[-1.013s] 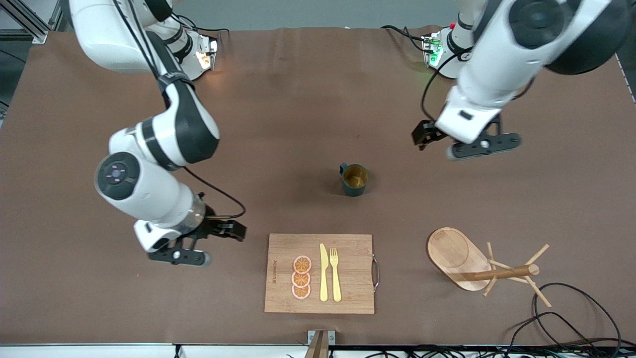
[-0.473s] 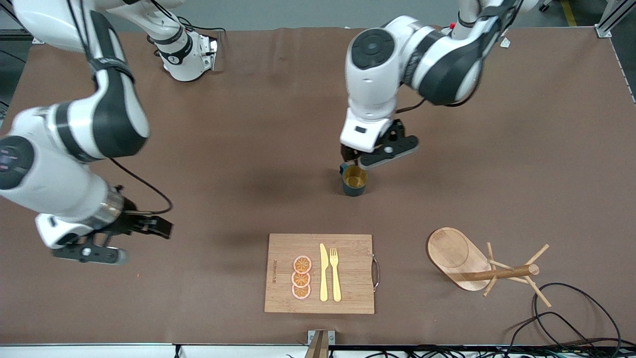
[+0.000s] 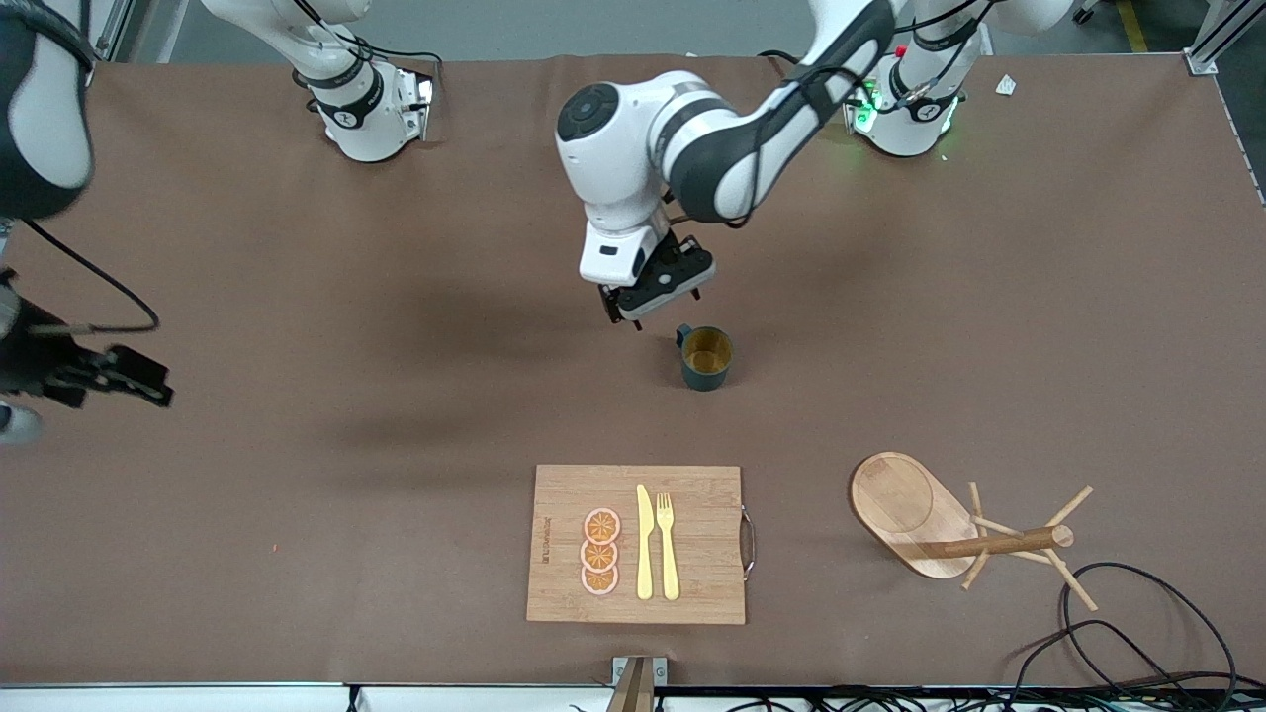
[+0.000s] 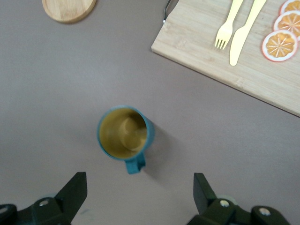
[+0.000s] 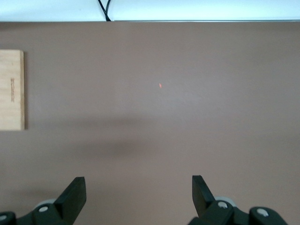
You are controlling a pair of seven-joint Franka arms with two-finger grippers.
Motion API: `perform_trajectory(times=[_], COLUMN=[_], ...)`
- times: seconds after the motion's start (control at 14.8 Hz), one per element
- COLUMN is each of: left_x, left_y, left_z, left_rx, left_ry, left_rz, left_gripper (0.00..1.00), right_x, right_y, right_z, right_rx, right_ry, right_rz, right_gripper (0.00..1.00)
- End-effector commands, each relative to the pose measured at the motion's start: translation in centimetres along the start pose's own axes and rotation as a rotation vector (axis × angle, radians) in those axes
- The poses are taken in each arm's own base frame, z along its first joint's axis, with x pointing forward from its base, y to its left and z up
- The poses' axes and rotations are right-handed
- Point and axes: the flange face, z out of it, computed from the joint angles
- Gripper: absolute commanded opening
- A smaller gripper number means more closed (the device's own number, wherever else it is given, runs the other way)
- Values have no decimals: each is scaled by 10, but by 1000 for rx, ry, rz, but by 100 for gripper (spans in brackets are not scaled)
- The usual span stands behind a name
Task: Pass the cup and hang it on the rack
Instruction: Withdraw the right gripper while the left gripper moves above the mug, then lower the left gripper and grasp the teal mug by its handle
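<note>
The dark teal cup (image 3: pixel 705 358) stands upright mid-table, tan inside, its handle turned toward the right arm's base. My left gripper (image 3: pixel 653 295) hangs open well above the table beside the cup, on the handle's side. In the left wrist view the cup (image 4: pixel 123 133) lies a little ahead of the left gripper (image 4: pixel 139 185), with its handle pointing into the gap and touching nothing. The wooden rack (image 3: pixel 949 529) sits nearer the front camera, toward the left arm's end. My right gripper (image 5: pixel 138 190) is open and holds nothing, over bare mat at the right arm's end.
A bamboo cutting board (image 3: pixel 692 514) with a yellow knife, a fork and orange slices lies nearer the front camera than the cup. Black cables (image 3: pixel 1137 633) loop at the front corner by the rack. Brown mat covers the table.
The left arm swept from its own end across the table and now hovers beside the cup. The right arm drew away toward its end, nearly leaving the front view.
</note>
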Motion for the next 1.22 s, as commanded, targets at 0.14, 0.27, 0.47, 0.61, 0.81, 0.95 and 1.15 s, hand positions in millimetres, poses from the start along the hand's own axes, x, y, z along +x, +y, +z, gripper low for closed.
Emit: perform_trajectory(times=[0.14,0.27,0.47,0.61,0.81,0.95,1.15], left_x=[-59,-74,-78,-85,-86,-93,-102], left_y=[26,30,22,18,13,14,17], left_z=[39,51,62,73,76,78,86], left_rx=[-4,-24,34,85,123,124,121], left_ry=[176,244,281,300,317,317,343], left_rz=[-123,-193,-215,-207,-207,-196,-172], left_gripper=[97,97,98,98,99,99,99], right_x=[-54,-66,-87,-98,-111,-115,-114], right_y=[31,32,28,26,17,5,6], right_z=[-49,-58,-51,-49,-64,-66,-66], right_rx=[-21,-23,-24,-17,-14,-11,-13], right_ry=[-12,-5,15,24,11,-13,-16], right_rz=[-31,-38,-34,-29,-16,41,11], right_gripper=[100,100,100,100,100,100,100])
